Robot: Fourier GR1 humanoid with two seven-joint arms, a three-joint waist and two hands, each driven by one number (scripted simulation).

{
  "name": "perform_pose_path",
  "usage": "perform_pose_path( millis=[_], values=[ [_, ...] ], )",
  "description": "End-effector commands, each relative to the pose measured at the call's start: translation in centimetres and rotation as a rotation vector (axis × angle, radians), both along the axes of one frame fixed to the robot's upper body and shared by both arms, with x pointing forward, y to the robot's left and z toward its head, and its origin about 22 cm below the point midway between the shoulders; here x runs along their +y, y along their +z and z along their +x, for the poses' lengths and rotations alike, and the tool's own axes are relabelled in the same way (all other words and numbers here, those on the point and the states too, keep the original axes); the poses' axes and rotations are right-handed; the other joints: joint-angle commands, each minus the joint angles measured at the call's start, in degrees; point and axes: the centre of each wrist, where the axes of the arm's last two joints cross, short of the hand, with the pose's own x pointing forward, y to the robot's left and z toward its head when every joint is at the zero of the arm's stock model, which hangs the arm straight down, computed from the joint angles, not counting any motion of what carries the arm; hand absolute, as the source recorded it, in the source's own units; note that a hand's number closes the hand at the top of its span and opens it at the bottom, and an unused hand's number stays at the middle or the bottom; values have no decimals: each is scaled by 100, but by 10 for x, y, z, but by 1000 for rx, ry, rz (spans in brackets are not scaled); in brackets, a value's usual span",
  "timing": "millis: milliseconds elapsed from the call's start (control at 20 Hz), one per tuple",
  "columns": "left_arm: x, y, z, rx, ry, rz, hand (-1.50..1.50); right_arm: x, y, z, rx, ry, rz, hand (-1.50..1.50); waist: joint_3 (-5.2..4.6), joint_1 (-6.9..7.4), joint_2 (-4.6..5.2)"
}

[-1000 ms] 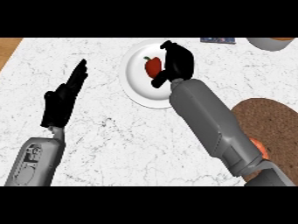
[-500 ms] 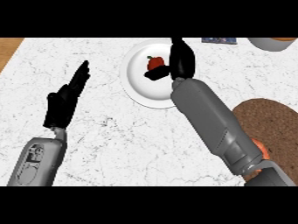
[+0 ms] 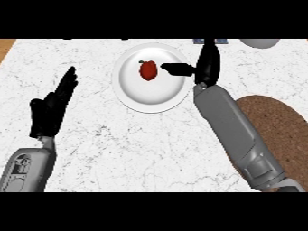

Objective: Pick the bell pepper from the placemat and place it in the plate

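The red bell pepper lies on the white plate, in its upper half, with nothing holding it. My right hand is just right of the plate, open, fingers straight and pointing away, its thumb reaching over the plate's rim toward the pepper without touching it. The round brown placemat lies at the right, partly hidden by my right forearm. My left hand rests open at the left, fingers up.
A white bowl stands at the back right edge, with a small dark object beside it. The wooden floor shows past the counter's left and right edges.
My right hand has opened and drawn off to the right of the plate, leaving the bell pepper lying on it. The left hand has not moved.
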Motion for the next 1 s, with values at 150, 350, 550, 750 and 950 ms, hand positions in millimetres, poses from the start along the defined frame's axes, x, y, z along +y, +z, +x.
perform_pose_path(
  millis=[150, 350, 550, 750, 950],
  values=[
    [-7, -8, -7, 15, 19, 19, 0, -68, -4, -25, -33, -48, 59, -150, -3, -158, -40],
    [1, -2, -8, 5, 26, 9, 0, -95, -19, -65, -28, -4, 55, -150, -3, -146, -39],
    [-7, 3, -3, -11, 23, 21, 0, -136, -6, -64, 3, -19, 18, -150, -3, -87, -15],
    [-2, 1, -1, 16, 19, 12, 0, -145, -8, -94, -21, -10, 69, -150, -4, -85, -15],
    [10, -8, -17, -3, 8, 4, 0, -182, -27, -94, -35, -16, 78, -150, -2, -54, -7]
  ],
)
